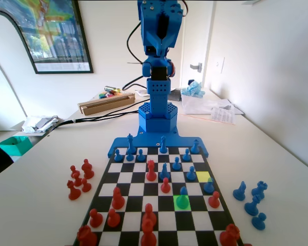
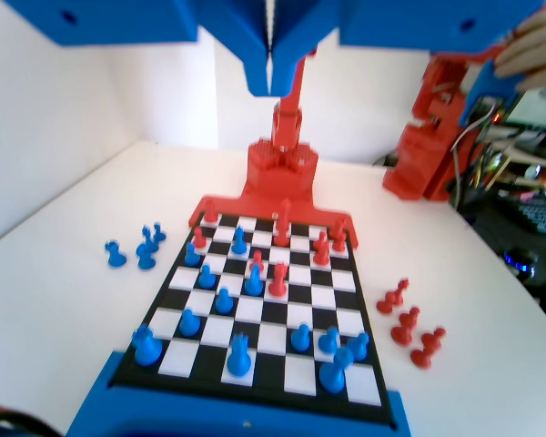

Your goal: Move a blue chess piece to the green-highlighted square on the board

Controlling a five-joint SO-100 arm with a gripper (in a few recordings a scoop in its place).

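Fixed view: ball-headed plastic blue chess piece stands on the green-highlighted square; claw closed, empty.

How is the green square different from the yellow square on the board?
The green square has a blue pawn standing on it; the yellow square is bare. In the fixed view, the green square lies nearer the camera and further left, while the yellow one sits closer to the board's right edge. Green is bright; yellow is pale. Both are single cells of the same board, alike in shape.
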